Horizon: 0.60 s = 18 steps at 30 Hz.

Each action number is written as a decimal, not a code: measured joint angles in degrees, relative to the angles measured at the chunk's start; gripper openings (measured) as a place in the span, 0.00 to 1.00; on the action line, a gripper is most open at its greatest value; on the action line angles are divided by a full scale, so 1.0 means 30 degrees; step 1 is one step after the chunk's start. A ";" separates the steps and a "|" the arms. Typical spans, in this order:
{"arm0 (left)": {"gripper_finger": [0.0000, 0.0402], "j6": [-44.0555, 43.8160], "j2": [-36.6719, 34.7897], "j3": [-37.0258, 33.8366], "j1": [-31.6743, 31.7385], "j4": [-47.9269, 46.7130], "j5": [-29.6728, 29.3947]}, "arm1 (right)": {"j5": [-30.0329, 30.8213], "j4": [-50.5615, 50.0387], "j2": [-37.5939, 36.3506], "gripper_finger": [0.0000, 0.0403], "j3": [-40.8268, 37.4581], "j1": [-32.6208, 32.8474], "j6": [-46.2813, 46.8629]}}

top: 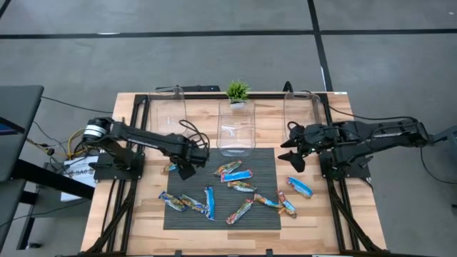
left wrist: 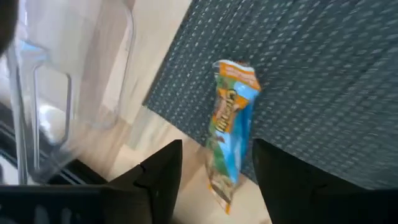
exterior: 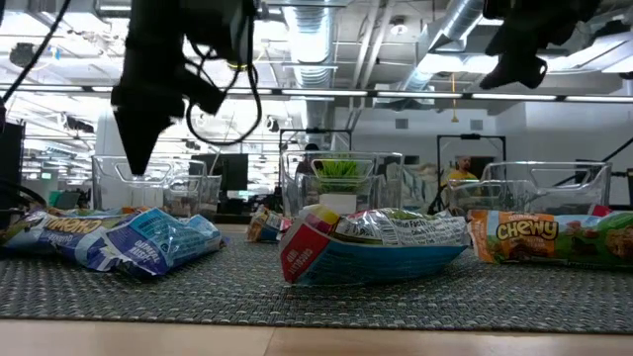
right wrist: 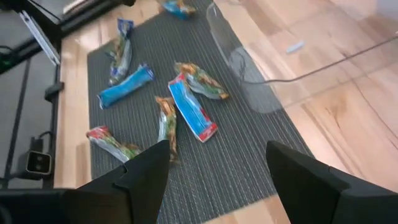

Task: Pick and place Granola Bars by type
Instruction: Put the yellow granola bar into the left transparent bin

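Note:
Several granola bars lie scattered on a dark ribbed mat (top: pixel 265 163): blue ones (top: pixel 238 175) and orange multicoloured ones (top: pixel 239 211). One blue bar (top: pixel 300 187) lies on the wood right of the mat. An orange-and-blue bar (top: pixel 170 168) (left wrist: pixel 230 134) lies across the mat's left edge, half on the wood. My left gripper (top: pixel 187 168) (left wrist: pixel 214 186) hovers open just above it, fingers to either side of its near end, touching nothing. My right gripper (top: pixel 294 161) (right wrist: pixel 217 180) is open and empty above the wood just right of the mat.
Three clear plastic tubs stand along the far side: left (top: pixel 168 114), middle (top: pixel 235 130), right (top: pixel 300 108). A small green plant (top: pixel 238 91) stands behind the middle tub. Black frame rails (top: pixel 118 207) run down both table sides.

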 joint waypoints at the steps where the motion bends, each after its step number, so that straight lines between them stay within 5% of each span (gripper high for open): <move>1: 0.47 0.0171 0.0248 -0.0161 0.0005 0.0351 -0.0090 | -0.0049 -0.0165 0.0035 0.65 -0.0003 0.0000 -0.0059; 18: 0.48 -0.1850 0.0728 -0.4348 -0.0037 0.3404 0.0978 | 0.0172 0.1242 -0.0007 0.65 -0.0007 -0.0291 -0.2535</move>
